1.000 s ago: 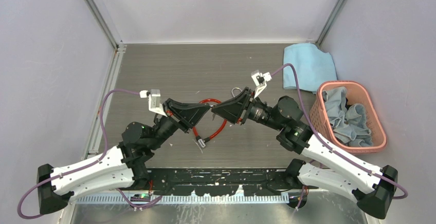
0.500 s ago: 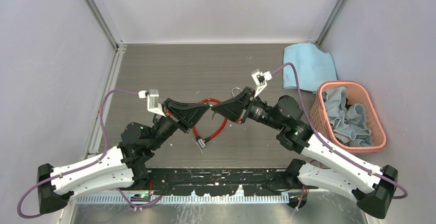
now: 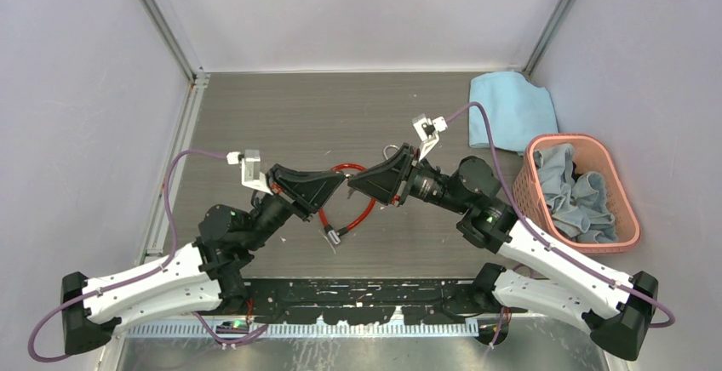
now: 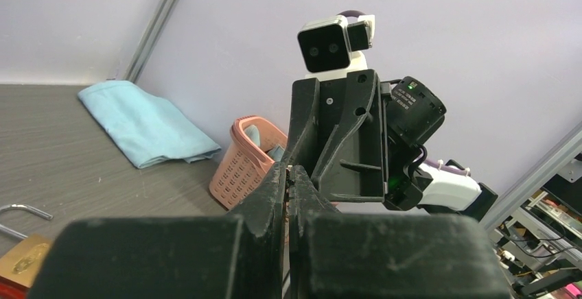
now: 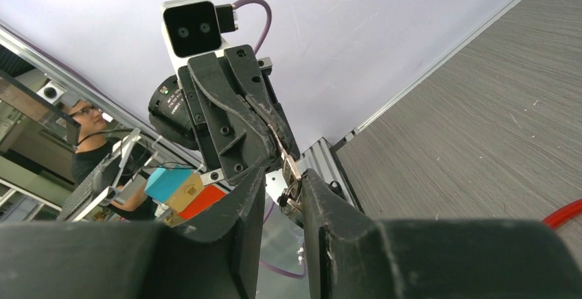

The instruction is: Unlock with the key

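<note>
Left pincer pinches the key over red cable lock; basket right.

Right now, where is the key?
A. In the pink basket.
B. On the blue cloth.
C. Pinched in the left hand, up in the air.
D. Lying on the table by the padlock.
C: the right wrist view shows the key clamped in the shut left hand, held in mid-air and reaching into the gap of the right hand.
</note>
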### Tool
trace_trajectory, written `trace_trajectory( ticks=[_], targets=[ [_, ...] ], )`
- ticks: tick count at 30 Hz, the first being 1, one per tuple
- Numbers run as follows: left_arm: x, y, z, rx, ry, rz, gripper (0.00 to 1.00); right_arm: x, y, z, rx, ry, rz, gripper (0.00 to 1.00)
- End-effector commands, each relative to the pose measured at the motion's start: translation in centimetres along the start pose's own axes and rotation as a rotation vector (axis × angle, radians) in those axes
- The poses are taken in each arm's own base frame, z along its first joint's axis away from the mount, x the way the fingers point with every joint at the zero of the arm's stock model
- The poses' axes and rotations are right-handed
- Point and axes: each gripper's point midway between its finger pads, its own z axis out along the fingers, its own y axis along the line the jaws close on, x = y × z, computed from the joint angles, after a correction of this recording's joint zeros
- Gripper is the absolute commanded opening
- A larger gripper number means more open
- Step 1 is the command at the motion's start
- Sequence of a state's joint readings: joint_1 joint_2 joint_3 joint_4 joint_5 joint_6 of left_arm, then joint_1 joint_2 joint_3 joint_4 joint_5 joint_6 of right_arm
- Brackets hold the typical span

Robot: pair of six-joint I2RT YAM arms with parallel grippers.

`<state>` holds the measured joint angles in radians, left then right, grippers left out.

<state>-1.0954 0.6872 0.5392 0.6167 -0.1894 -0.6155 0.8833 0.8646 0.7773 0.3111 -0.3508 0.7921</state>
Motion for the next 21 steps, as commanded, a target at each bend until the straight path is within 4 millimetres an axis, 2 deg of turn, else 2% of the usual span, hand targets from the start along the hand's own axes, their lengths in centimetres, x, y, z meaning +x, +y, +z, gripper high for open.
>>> trace_trajectory(
  ticks=[1, 6, 13, 17, 21],
  targets=[
    [-1.0, 0.4, 0.0, -0.025, -0.044, 0.033, 0.00, -3.1, 5.4, -0.5, -0.159, -0.073, -0.023, 0.30],
    [-0.5, 0.7, 0.2, -0.030, -0.034, 0.034, 0.00, -3.2, 5.8, -0.6, -0.170, -0.078, -0.018, 0.28],
    [-0.5, 0.7, 0.1, -0.029, -0.032, 0.027, 0.00, -3.3, 4.8, -0.5, -0.126, -0.098, -0.038, 0.24],
    [-0.6, 0.5, 0.0, -0.024, -0.033, 0.014, 0.00, -3.1, 4.2, -0.5, -0.103, -0.098, -0.062, 0.11],
    [-0.6, 0.2, -0.1, -0.018, -0.028, -0.002, 0.00, -2.9, 3.7, -0.4, -0.092, -0.088, -0.085, 0.02]
  ],
)
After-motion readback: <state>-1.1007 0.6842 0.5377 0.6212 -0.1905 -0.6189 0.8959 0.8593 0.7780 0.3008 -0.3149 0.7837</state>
